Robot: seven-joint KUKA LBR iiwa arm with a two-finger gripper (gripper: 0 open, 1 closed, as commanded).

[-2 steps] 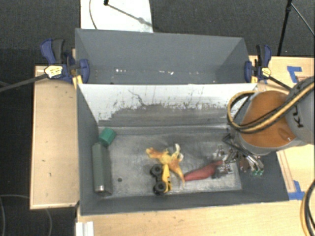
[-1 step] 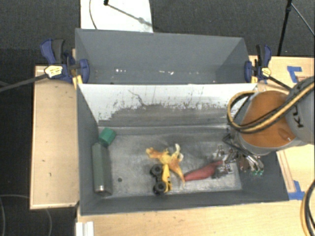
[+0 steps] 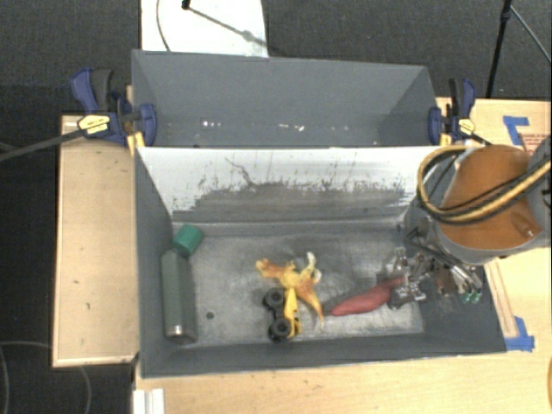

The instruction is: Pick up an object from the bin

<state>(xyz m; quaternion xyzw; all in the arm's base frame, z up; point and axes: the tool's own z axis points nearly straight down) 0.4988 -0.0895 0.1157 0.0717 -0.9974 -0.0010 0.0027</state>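
Red chilli-shaped piece [image 3: 362,302] lies on scuffed grey metal bin floor [image 3: 233,257], right of centre near the front wall; dark carpet [image 3: 345,15] behind the bin. Orange-covered arm [image 3: 492,198] reaches in from the right, gripper [image 3: 404,285] low at the piece's right end; can't tell its grip state.

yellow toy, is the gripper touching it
Apart. The camera view shows a long red thing lying between the gripper and the yellow toy.
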